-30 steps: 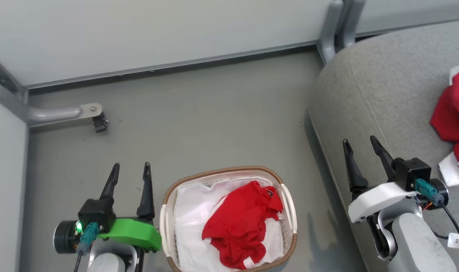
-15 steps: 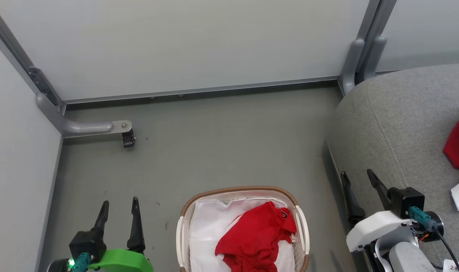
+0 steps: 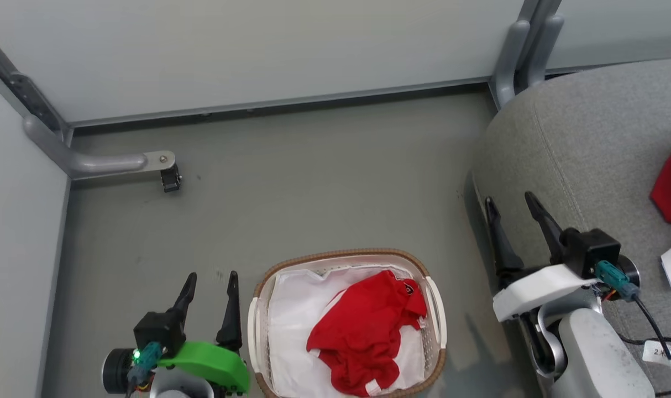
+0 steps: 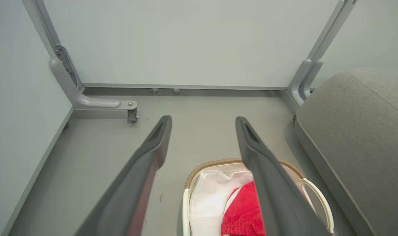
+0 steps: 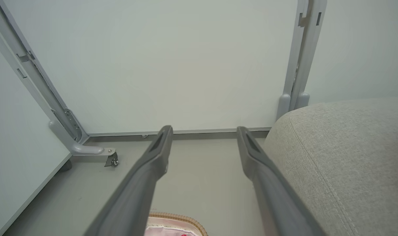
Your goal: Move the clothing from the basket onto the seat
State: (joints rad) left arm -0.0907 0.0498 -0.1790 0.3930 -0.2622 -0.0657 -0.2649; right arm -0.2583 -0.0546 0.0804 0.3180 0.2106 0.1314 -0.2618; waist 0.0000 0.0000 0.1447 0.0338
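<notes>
In basket (image 3: 341, 255) on floor: red clothing (image 3: 363, 337), bunched up, not yet on seat (image 3: 590, 143). Lies just right of left gripper (image 3: 213, 276) — long way pointing away, far end tipped right. Left nearer; right gripper (image 3: 509, 198) over by seat edge. Both spread wide, holding nothing.

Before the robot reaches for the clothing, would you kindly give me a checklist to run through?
1. Left tool open, empty: ok.
2. Right tool open, empty: ok.
3. Clothing exposed on top in the basket: ok.
4. A tool above the clothing: not ok; the left is beside the basket, the right by the seat edge.
5. Bare seat space free: ok.
6. Clothing caught on the white liner underneath: cannot tell.
</notes>
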